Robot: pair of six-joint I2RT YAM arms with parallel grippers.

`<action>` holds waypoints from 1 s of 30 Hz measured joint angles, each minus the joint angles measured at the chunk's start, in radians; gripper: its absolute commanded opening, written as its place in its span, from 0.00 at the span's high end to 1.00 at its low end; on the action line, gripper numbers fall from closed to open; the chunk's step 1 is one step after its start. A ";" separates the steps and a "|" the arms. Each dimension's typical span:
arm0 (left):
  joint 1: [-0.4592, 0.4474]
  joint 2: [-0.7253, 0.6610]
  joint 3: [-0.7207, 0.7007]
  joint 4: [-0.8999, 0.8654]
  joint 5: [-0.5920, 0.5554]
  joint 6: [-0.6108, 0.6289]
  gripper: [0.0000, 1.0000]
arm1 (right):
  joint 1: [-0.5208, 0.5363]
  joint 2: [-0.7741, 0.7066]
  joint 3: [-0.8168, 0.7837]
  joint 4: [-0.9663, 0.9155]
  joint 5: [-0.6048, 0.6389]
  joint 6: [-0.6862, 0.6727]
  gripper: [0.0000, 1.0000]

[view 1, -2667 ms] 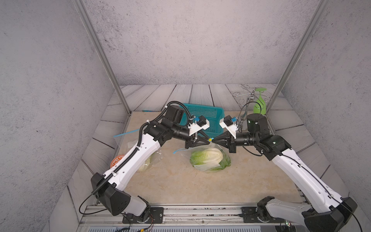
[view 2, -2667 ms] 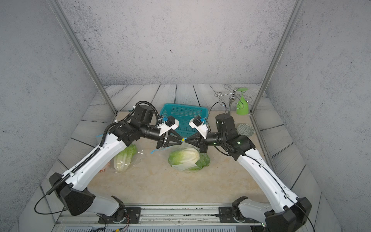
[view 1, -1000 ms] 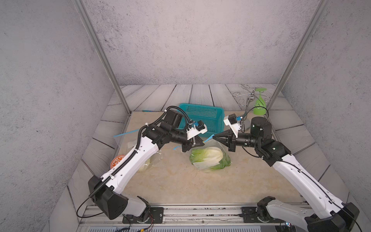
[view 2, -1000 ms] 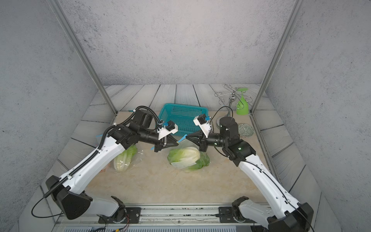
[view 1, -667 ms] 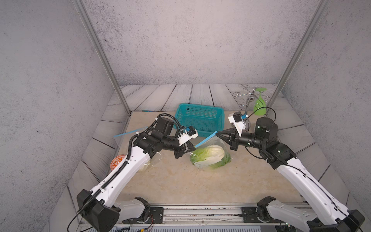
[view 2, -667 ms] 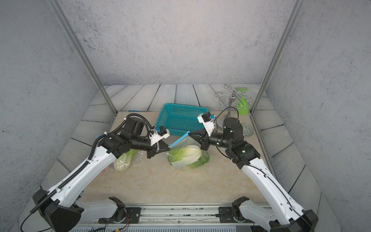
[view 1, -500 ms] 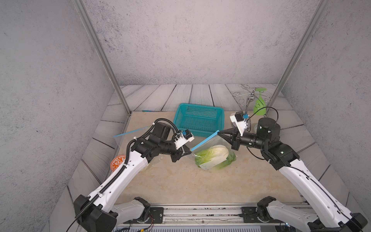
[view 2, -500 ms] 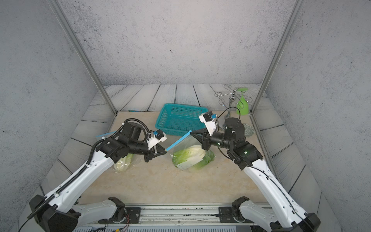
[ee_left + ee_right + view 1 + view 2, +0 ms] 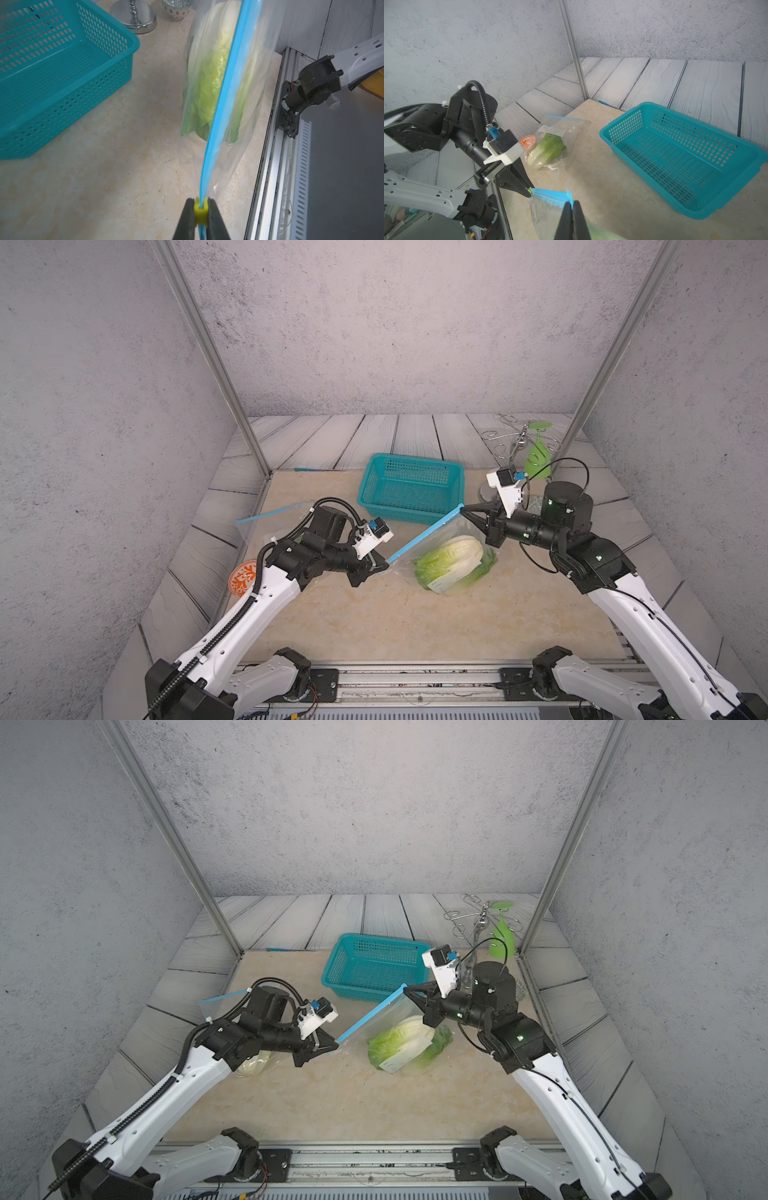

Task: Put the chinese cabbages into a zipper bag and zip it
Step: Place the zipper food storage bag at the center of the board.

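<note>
Slippage is the risk; left gripper [image 9: 381,568] pinches the yellow slider [image 9: 201,210] at one end; right gripper [image 9: 572,202] clamps the opposite corner of the zipper bag [image 9: 446,529]; chinese cabbage [image 9: 455,558] hangs inside, off the tabletop [image 9: 374,622]; overpulling could yank either corner free.

The right gripper [image 9: 572,203] has its two black fingers pressed together on one end of a clear bag's [image 9: 546,216] blue strip [image 9: 552,196]. At the strip's other end, the left gripper [image 9: 528,190] pinches a yellow slider [image 9: 530,189]. Pale green leaves [image 9: 604,234] show through the bag. Farther off on the table [image 9: 591,187] lies a second bag [image 9: 564,133] with a cabbage [image 9: 548,149] inside, just beside an orange patterned disc [image 9: 527,141]. A teal basket [image 9: 625,127] stands apart from both bags.
</note>
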 measured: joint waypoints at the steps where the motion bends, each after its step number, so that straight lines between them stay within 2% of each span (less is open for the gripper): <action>1: 0.000 -0.008 -0.004 0.000 0.014 -0.011 1.00 | 0.000 0.000 0.013 -0.017 -0.001 0.012 1.00; 5: 0.000 -0.048 -0.013 0.000 0.068 -0.069 1.00 | 0.004 0.005 0.092 -0.099 -0.019 0.067 1.00; 10: 0.003 -0.067 -0.014 -0.003 0.112 -0.156 1.00 | 0.031 0.019 0.127 -0.062 -0.047 0.173 1.00; 15: 0.051 -0.063 -0.066 0.029 0.122 -0.296 1.00 | 0.034 0.185 0.167 -0.006 -0.016 0.242 1.00; 17: 0.087 -0.060 -0.099 0.043 0.123 -0.360 1.00 | 0.035 0.300 0.204 0.010 -0.002 0.252 0.95; 18: 0.110 -0.059 -0.121 0.052 0.122 -0.393 1.00 | 0.037 0.365 0.224 0.016 0.001 0.257 0.88; 19: 0.136 -0.059 -0.143 0.055 0.117 -0.424 1.00 | 0.041 0.435 0.246 0.020 0.004 0.263 0.71; 20: 0.156 -0.059 -0.163 0.055 0.111 -0.447 1.00 | 0.042 0.478 0.264 0.023 0.007 0.260 0.60; 22: 0.211 -0.060 -0.218 0.061 0.089 -0.499 0.98 | 0.045 0.568 0.306 0.031 0.012 0.255 0.47; 24: 0.262 -0.060 -0.265 0.063 0.066 -0.541 0.92 | 0.045 0.599 0.320 0.035 0.034 0.235 0.39; 27: 0.320 -0.061 -0.309 0.053 0.009 -0.588 0.74 | 0.042 0.591 0.335 0.022 0.089 0.189 0.35; 30: 0.343 -0.084 -0.309 0.037 -0.063 -0.621 0.49 | 0.031 0.544 0.304 0.010 0.159 0.134 0.33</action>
